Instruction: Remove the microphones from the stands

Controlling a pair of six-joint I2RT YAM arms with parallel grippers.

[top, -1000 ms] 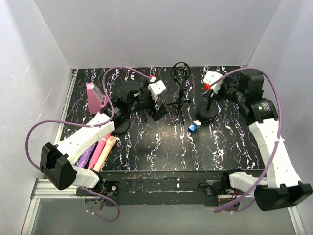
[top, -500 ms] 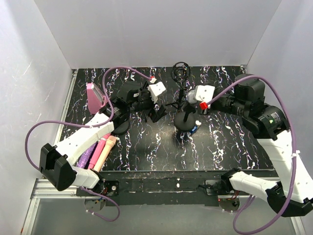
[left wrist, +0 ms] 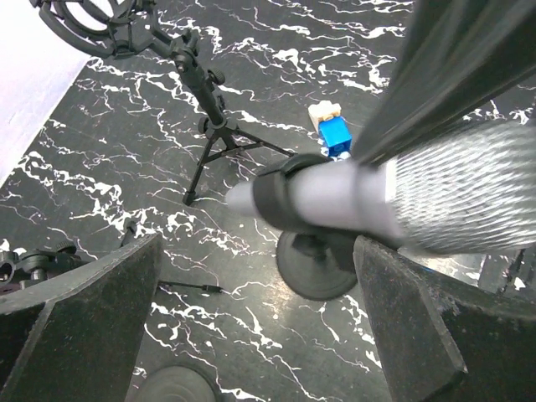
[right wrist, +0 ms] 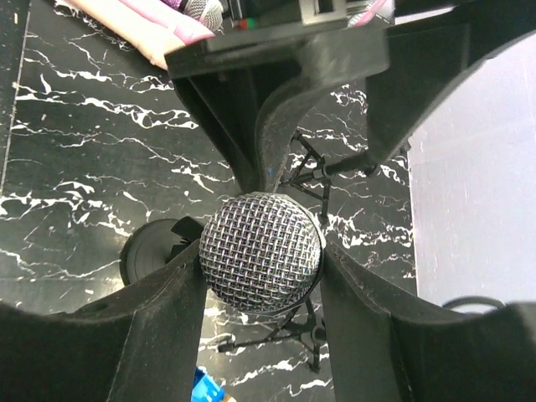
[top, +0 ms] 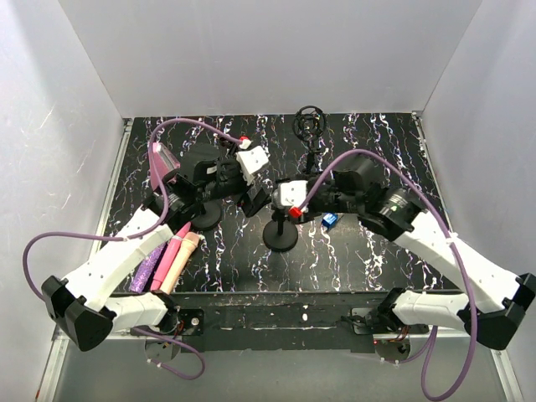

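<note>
1. Microphone [left wrist: 335,201]: grey handle and silver mesh head, lying roughly level above the middle of the table [top: 377,260], between the two grippers. A dark clip ring circles its handle near the tail, so it is not yet off the stand [top: 280,237].
2. Stand: a thin post on a round black base, directly below the microphone. Whether the base rests on the table cannot be told.
3. Right gripper [right wrist: 261,255]: reaching in from the right, jaws part-way closed, clamped on the mesh head. Both fingers [right wrist: 126,335] press its sides.
4. Left gripper [left wrist: 258,247]: reaching in from the left, jaws spread wide. Its fingers [left wrist: 84,327] flank the handle's tail end without touching it, and it holds nothing.
5. Tripod stand [left wrist: 205,84]: upright, with a ring-shaped shock mount on top, on the far side of the table behind the microphone.
6. Blue block [left wrist: 337,136]: on the table just right of the stand's base.
7. Pink microphones [top: 180,255]: lying side by side at the near left, beside the left arm.
8. Second round base [top: 208,219]: on the table left of the stand, partly hidden by the left arm.
</note>
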